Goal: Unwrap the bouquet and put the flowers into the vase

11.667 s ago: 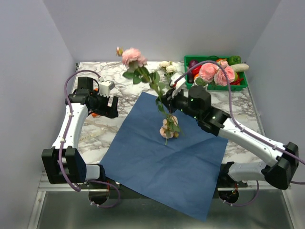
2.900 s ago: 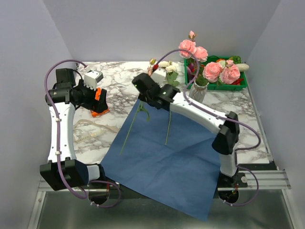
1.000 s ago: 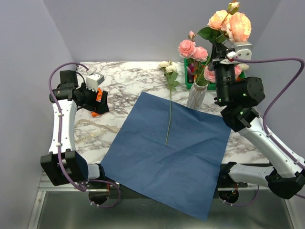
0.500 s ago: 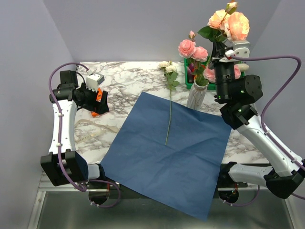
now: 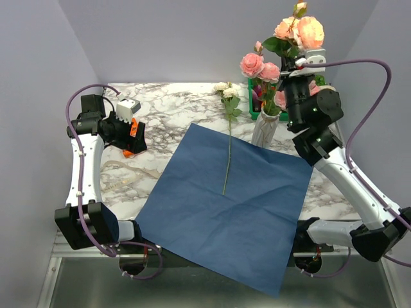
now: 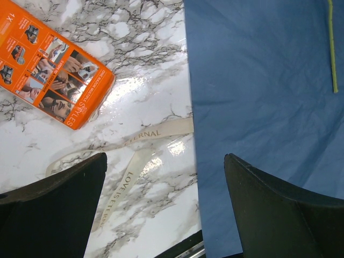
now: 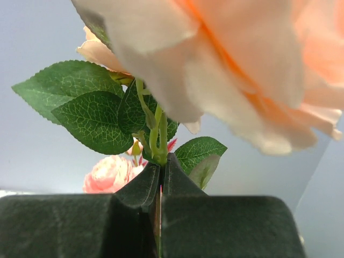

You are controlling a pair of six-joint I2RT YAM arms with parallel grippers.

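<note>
Right gripper [image 5: 292, 62]: pinched tight on the stem of the peach roses [image 5: 302, 29], held just above and right of the vase [image 5: 264, 131]. Left gripper [image 6: 164, 160]: jaws spread wide, holding nothing, well left of the vase over the marble table [image 5: 173, 106]. Blue paper [image 5: 225, 205]: spread flat, in front and left of the vase. Pink roses [image 5: 253, 64]: standing in the vase. Cream rose [image 5: 228, 147]: lying on the paper, left of the vase. Orange card [image 6: 51, 64], beige ribbon [image 6: 140, 156]: far left of the vase.
</note>
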